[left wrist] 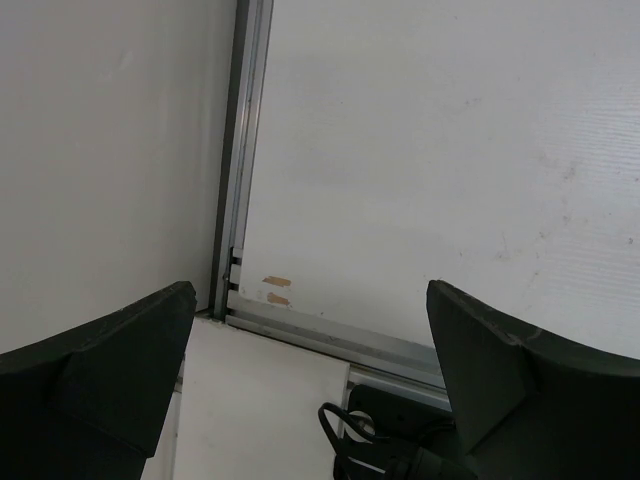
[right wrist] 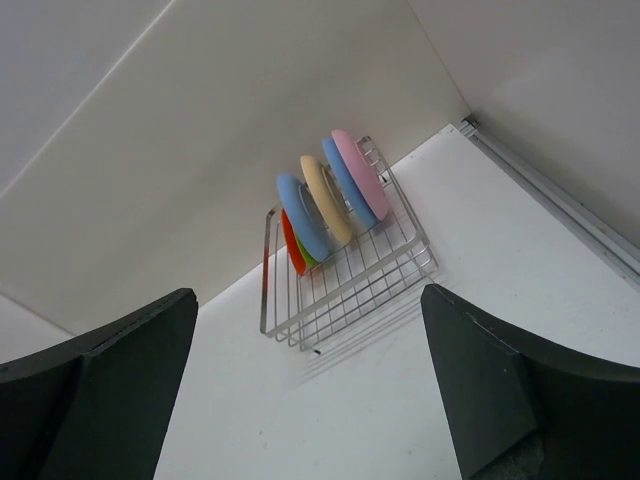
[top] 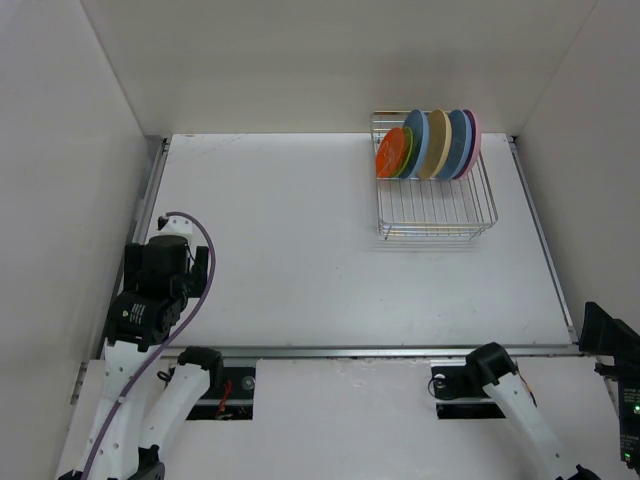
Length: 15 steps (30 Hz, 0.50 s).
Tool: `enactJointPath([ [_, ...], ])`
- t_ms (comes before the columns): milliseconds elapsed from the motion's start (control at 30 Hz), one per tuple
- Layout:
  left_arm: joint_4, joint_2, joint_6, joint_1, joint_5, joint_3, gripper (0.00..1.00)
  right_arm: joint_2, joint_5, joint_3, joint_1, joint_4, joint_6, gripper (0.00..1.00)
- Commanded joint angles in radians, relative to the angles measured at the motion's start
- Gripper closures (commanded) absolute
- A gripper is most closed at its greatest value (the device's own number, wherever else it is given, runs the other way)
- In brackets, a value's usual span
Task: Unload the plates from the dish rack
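Okay, nothing unloaded yet: six plates point(top: 432, 145) stand on edge in far half of dish rack point(top: 436, 233), far right of table point(top: 290, 250). Row runs left-right, orange plate point(top: 389, 154) at left end, pink plate point(top: 473, 140) at right end, rims up. Right gripper point(right wrist: 308, 300) sits near right, fingers spread wide, nothing held, rack straight ahead of it. Left gripper point(left wrist: 310, 295) near left, likewise agape and empty, well apart from rack. We judge right arm nearer; reach goes far, slightly left.
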Motion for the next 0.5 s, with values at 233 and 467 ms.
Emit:
enactJointPath([
  [233, 0.027, -0.006, -0.014, 0.008, -0.010, -0.003, 0.00, 0.006, 0.026, 0.011, 0.008, 0.009, -0.015, 0.01],
  [467, 0.027, 0.012, -0.005, 0.027, 0.009, -0.003, 0.00, 0.350, -0.076, 0.044, 0.008, 0.130, -0.096, 0.01],
])
